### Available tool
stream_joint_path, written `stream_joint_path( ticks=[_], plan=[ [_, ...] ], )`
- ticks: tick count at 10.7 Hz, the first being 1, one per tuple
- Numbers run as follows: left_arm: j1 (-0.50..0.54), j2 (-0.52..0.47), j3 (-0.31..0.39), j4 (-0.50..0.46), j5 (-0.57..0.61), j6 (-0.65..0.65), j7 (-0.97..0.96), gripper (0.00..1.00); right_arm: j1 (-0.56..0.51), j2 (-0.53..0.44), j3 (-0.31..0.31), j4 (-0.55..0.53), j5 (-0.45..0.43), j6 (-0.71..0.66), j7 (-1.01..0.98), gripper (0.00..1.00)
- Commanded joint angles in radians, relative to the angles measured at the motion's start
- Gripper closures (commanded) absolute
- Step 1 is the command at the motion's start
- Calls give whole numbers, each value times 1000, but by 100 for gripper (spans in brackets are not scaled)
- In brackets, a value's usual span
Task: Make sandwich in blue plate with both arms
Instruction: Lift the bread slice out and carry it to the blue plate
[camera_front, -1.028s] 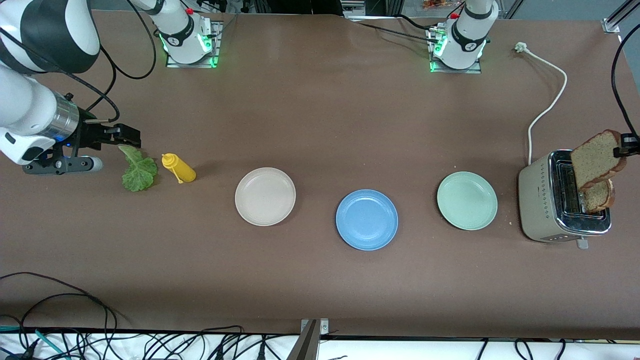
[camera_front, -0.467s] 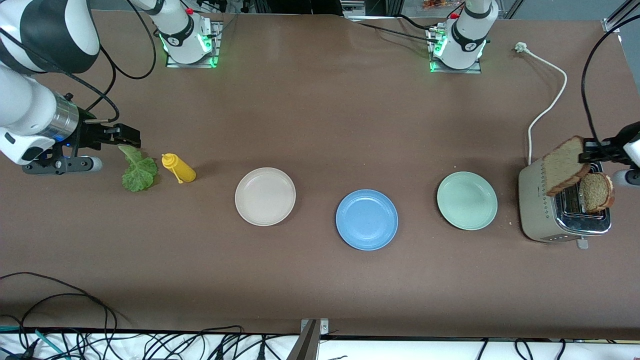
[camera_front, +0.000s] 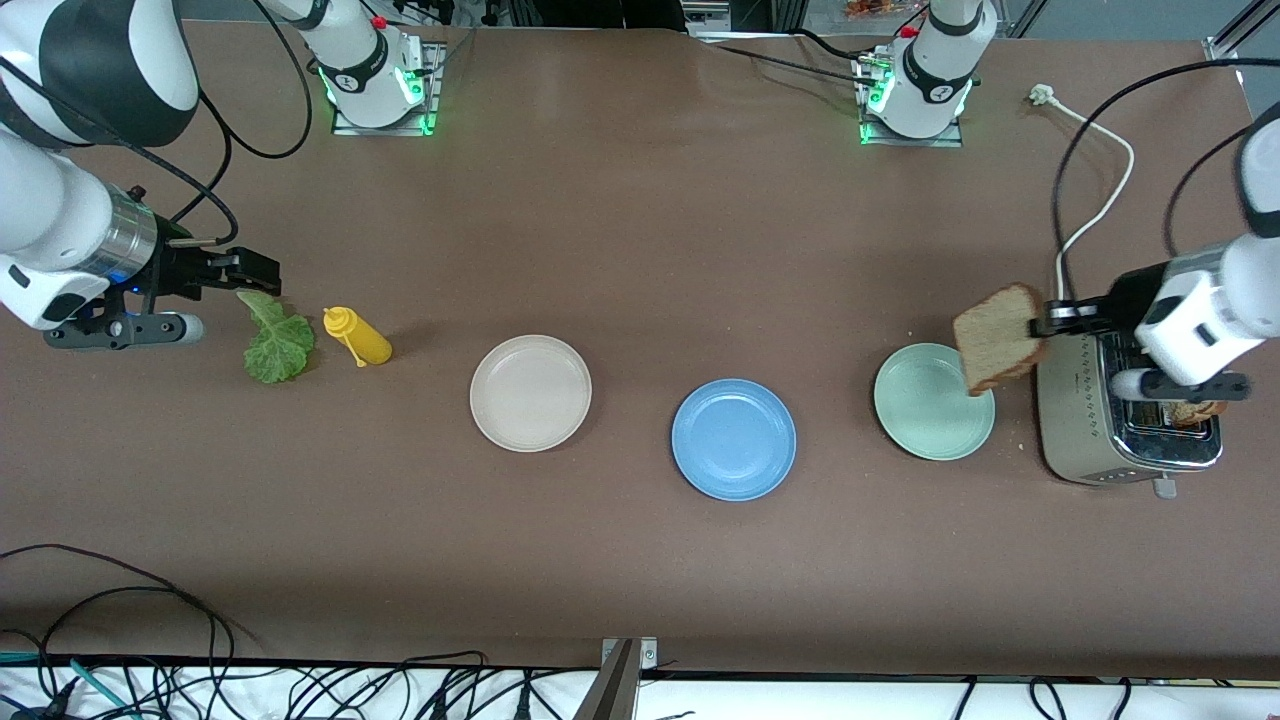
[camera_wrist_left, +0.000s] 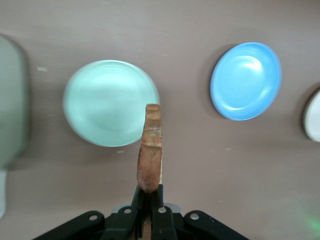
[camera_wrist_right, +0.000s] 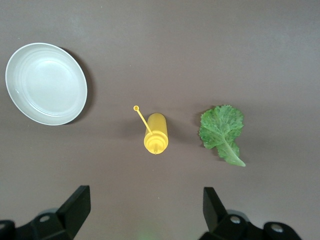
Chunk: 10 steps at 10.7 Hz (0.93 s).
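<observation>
even, bright overhead light, soft short shadows; the left wrist view smears with motion blur around the pale green plate past the fingers.

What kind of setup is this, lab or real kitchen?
Most likely a robotics lab bench staged as a kitchen: arm bases bolted to a brown-covered table, loose cables along its edge, and props like a toaster and coloured plates, including the blue plate.

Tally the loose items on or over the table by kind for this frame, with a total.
Plates: 3 — blue plate, pale green plate, beige plate
Bread slices: 2 — one in the left gripper, bread slice; one in the toaster
Lettuce leaf: 1
Yellow squeeze bottle: 1
Toaster: 1
Total: 8
</observation>
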Motion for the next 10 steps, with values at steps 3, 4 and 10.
stream_joint_path(
  ticks=[3,4,10],
  plan=[
    [-162,117,11,-39,-274,158,-97,100,-1,-4,-2,1,18,-8,2,0],
    [-193,143,11,-38,-313,214,-99,100,-1,-4,-2,1,18,-8,2,0],
    [-351,293,11,-33,-365,462,-99,100,-1,-4,-2,1,18,-4,2,0]
  ],
)
